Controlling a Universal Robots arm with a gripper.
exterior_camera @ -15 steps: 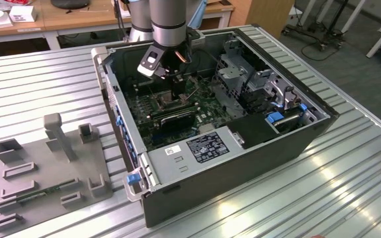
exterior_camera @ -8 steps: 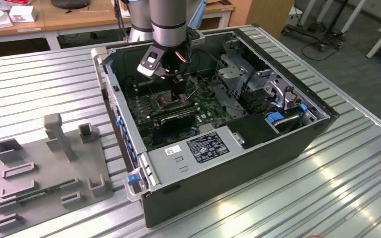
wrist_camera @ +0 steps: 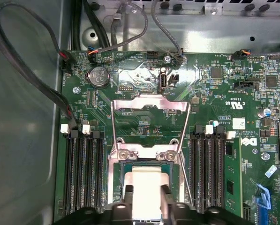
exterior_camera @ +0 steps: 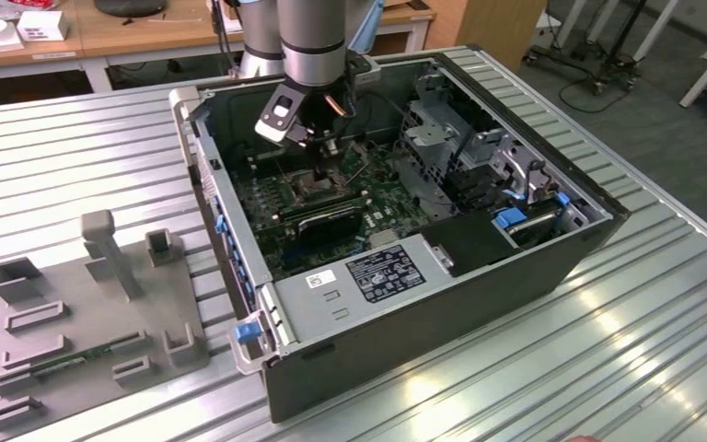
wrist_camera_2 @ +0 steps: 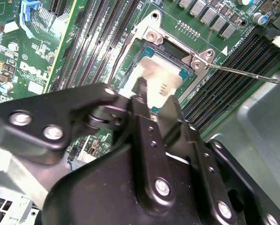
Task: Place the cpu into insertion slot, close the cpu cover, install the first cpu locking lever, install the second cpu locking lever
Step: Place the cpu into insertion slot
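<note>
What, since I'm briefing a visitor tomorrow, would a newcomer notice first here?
The open computer case stands on the ribbed table, with the arm reaching inside. In the first wrist view the tool is just above the cpu in the insertion slot, the cpu cover swung open beyond it.

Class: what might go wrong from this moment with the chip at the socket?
The gripper is just above the small tan-silver square chip in the silver-rimmed square socket; left tilted or offset, it may sit unseated. The thin wire lever stands close beside the fingers and could snag them.
</note>
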